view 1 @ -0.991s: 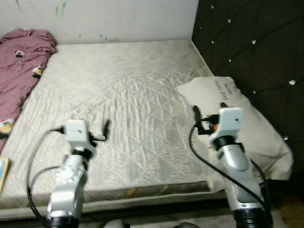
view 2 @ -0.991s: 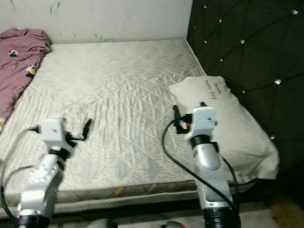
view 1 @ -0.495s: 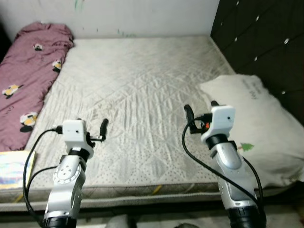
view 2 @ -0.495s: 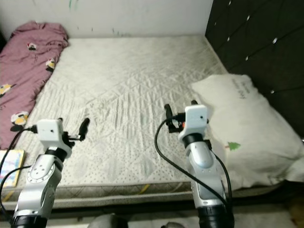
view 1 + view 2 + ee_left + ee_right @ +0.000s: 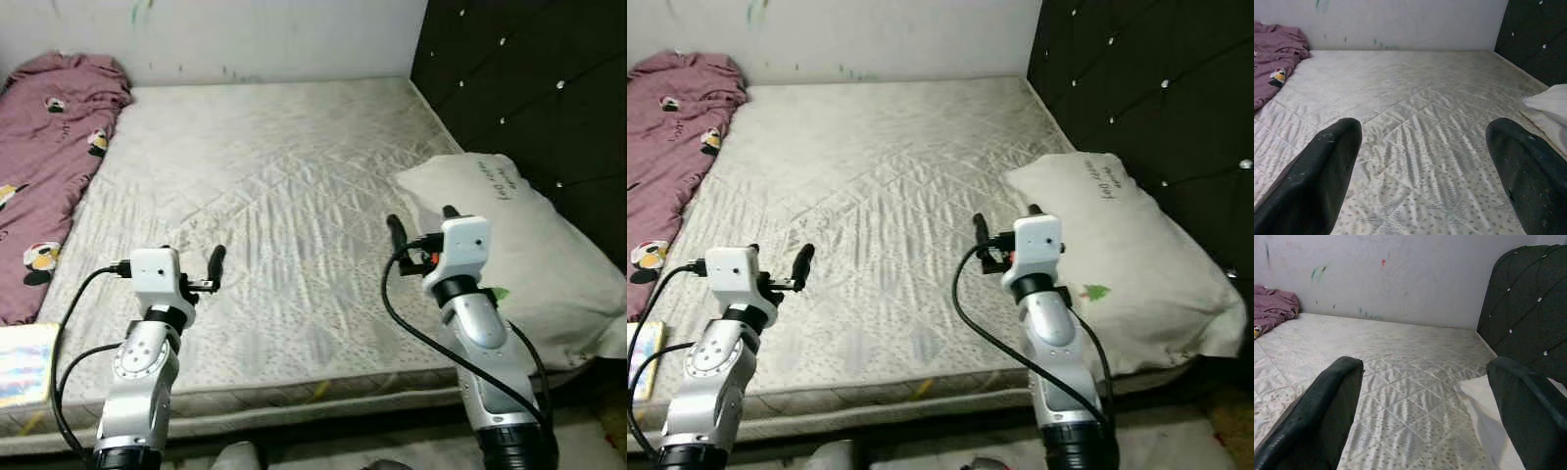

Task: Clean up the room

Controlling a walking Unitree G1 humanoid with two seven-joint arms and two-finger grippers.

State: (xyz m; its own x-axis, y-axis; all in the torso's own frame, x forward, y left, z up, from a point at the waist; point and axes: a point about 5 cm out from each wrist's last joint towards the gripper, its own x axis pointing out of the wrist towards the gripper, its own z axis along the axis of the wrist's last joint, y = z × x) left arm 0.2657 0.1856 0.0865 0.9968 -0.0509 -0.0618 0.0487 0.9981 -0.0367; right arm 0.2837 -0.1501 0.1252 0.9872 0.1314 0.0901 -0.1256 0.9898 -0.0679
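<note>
- Bed time, apparently. I'm standing at the side of the mattress [image 5: 284,196] with both arms up over its near edge, nothing grabbed yet.
- Left gripper [image 5: 1420,171]: fingers spread wide, empty, hovering above the quilted top. Right gripper [image 5: 1425,406]: same deal, spread and empty, just beside the pillow [image 5: 519,245].
- Stuff to tidy, my guess: the white pillow lies askew against the dark headboard [image 5: 529,88] on my right, one corner hanging off the mattress edge. The maroon blanket [image 5: 49,166] is bunched along the far left side. A book [image 5: 24,348] lies at the near left corner.
- Risks: a pinch on just the pillow's corner could slip, or drag it off the bed. The blanket is well apart from my left claw, so overreaching could tip me.
</note>
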